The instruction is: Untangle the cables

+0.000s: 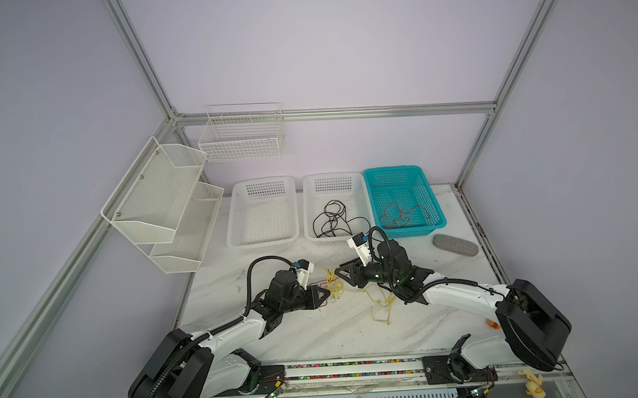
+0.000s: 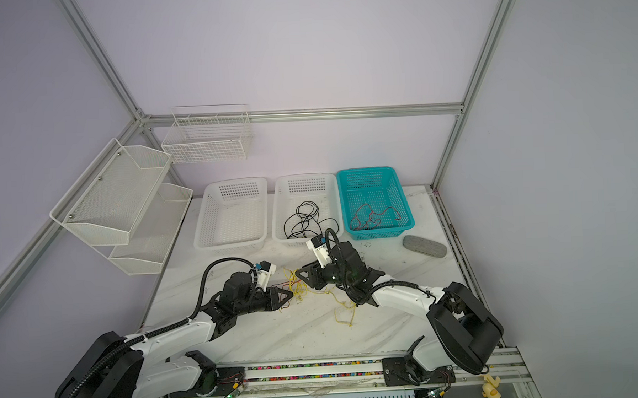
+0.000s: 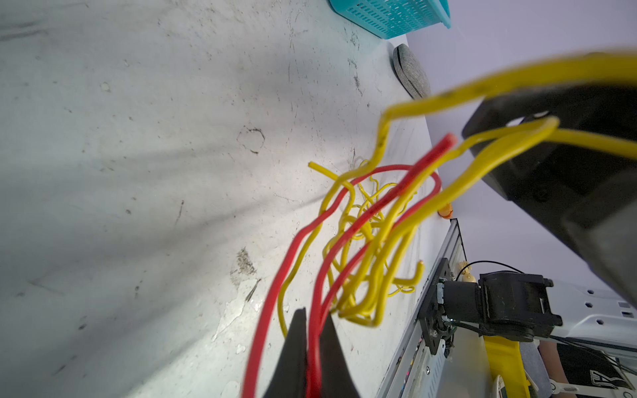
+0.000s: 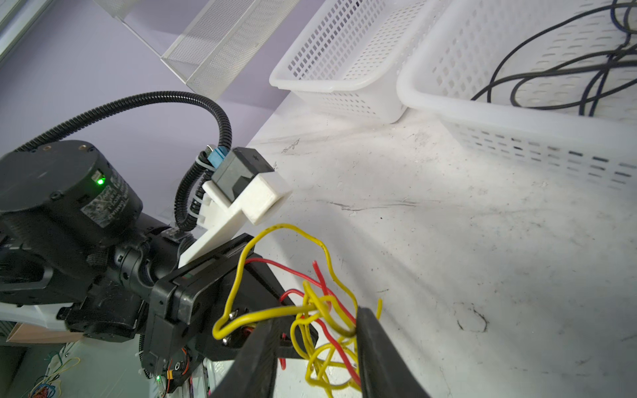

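A tangle of yellow cables [image 1: 332,285] with a red cable [image 3: 272,293] through it hangs just above the table between the two grippers. The left gripper [image 1: 328,294] [image 3: 313,318] is shut on the red cable, which runs up between its fingertips. The right gripper [image 1: 337,271] [image 4: 317,318] faces it with its jaws apart around the yellow tangle [image 4: 320,348]; one finger touches a yellow loop. More yellow cable [image 1: 381,306] trails on the table under the right arm. A black cable [image 1: 333,221] lies in the middle white basket. Another red cable [image 1: 403,214] lies in the teal basket.
Three baskets line the back: a white one [image 1: 262,245], the middle white one [image 1: 307,207], the teal one [image 1: 401,179]. A grey oblong case [image 1: 455,244] lies at the right. White mesh shelves [image 1: 162,203] and a wire basket [image 1: 241,136] hang on the walls at the left.
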